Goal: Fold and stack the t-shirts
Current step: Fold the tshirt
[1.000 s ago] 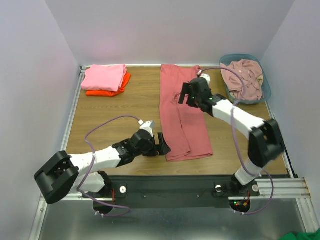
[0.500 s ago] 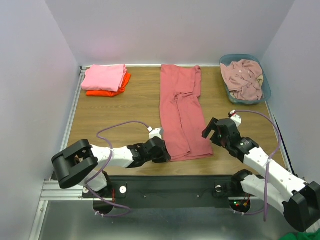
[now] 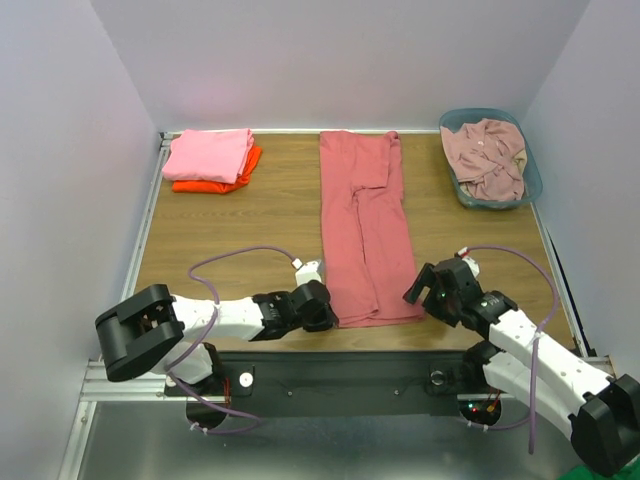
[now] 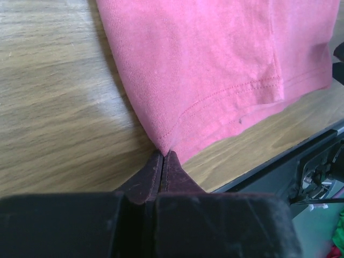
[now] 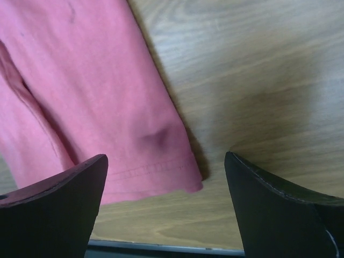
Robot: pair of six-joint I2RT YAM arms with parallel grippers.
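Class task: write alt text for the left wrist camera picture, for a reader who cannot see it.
The left end effector, shut, pinches a hemmed corner of the coral-red t-shirt, which lies flat on the wooden table. The table's dark front rail shows at lower right.

Wood-grain tabletop [image 3: 250, 230] with laundry in three places.
A coral-red t-shirt [image 3: 365, 235] lies flat down the middle, folded into a long strip that runs from the far edge almost to the near edge. In the far left corner a folded orange t-shirt [image 3: 205, 186] rests on the wood, with a bright pink t-shirt [image 3: 208, 155] stacked on top. In the far right corner stands a blue-grey basket [image 3: 536, 180] holding a crumpled pale dusty-pink t-shirt [image 3: 485, 158].
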